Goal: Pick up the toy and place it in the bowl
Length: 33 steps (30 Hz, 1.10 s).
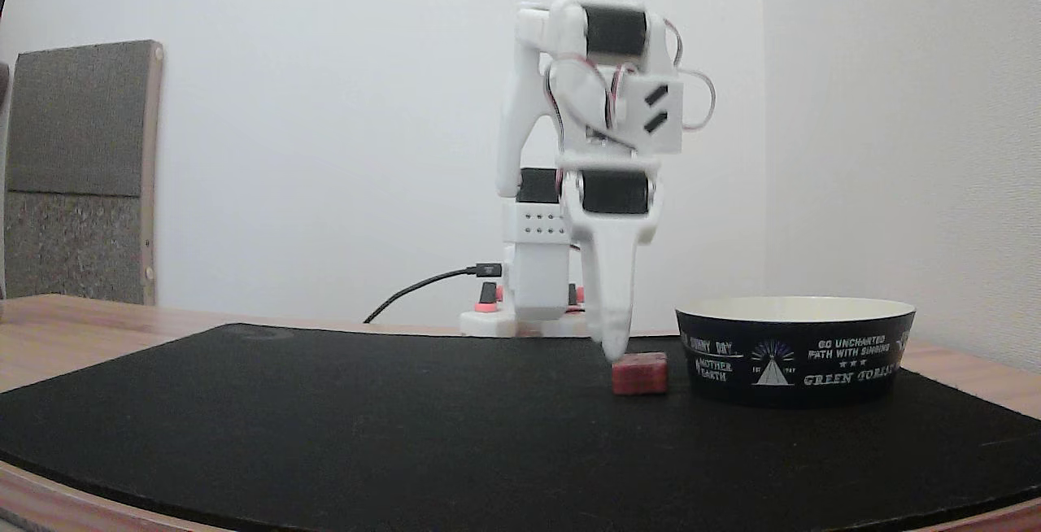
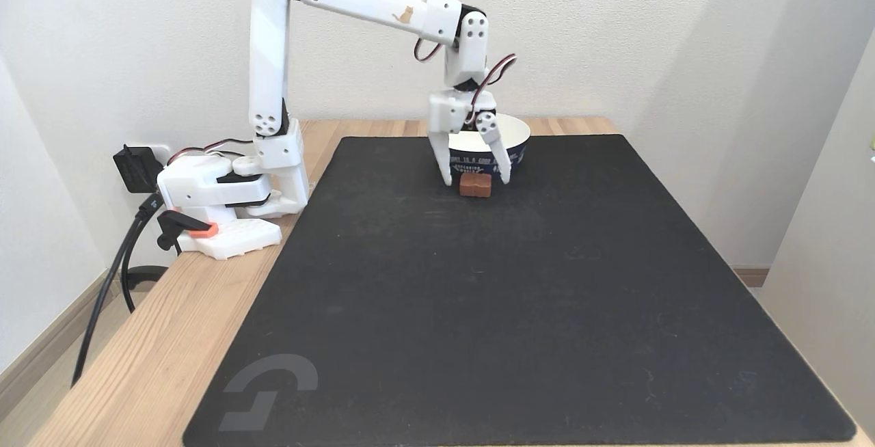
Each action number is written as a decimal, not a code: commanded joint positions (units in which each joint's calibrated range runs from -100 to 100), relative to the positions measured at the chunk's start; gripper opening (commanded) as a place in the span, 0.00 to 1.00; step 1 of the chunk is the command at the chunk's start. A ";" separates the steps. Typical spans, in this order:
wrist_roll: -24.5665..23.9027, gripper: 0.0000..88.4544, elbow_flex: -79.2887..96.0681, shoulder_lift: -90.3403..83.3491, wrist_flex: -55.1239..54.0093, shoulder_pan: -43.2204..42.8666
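A wooden table [image 2: 171, 324] stands in the corner of a plain white-walled room, and a large black mat [image 2: 519, 310] with a pale grey logo near its front left corner covers most of it. In a fixed view from low at the table edge, a grey padded panel [image 1: 77, 170] with a wooden rim leans at the left, and a black cable [image 1: 415, 286] runs to the base of the white arm [image 2: 270, 78]. In a fixed view from above, the arm's base sits clamped at the left side of the table, beside the mat, with cables trailing to a wall socket.

The gripper [image 2: 476, 179] points straight down with its two fingers spread wide, one on each side of the toy [image 2: 476, 185], holding nothing. The toy, a small red block, rests on the mat. The bowl [image 1: 795, 349], black outside and cream inside, stands just beside the toy on the mat, apparently not touching it.
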 commanded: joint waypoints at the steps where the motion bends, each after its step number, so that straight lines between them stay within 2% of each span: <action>1: 0.48 0.38 -3.12 1.23 -0.66 -0.06; 26: 0.42 0.37 -2.31 3.31 -4.22 -1.56; 27: 0.42 0.36 -2.31 3.31 -4.22 -1.56; 28: 0.42 0.28 -2.31 3.31 -4.56 -1.48; 31: 0.37 0.16 -2.22 3.31 -5.32 -1.14; 33: 0.37 0.10 -2.22 3.39 -5.32 -1.14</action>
